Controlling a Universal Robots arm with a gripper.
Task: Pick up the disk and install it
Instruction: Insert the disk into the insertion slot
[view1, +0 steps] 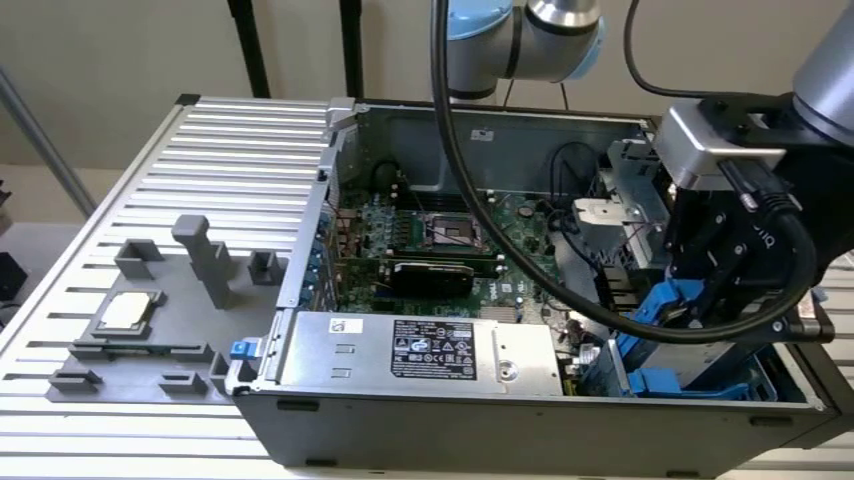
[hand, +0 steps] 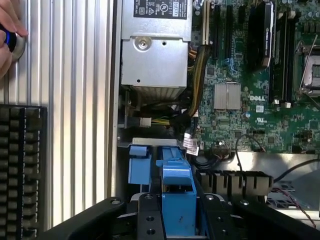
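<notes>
Over an open computer case (view1: 534, 432) on a slatted bench (view1: 240, 140), at four o'clock: pinching the disk (view1: 663, 300) tight in the gripper (view1: 714, 300), risking snagging loose cables (hand: 172, 119) if tilted.

Legible print: one brand word, the rest too fine to read.
White "DELL" lettering (hand: 256, 98) is printed on the green motherboard (hand: 240, 130), ahead of the jaws and just beside a small silver heatsink (hand: 226, 96). A black label (view1: 441, 350) sits on the silver power supply (view1: 521, 352), well apart from the jaws, with rows of white certification marks and small lines, none readable. A white barcode sticker (view1: 350, 325) sits on the same housing near its corner, farther from the jaws. Its code can't be made out.
</notes>
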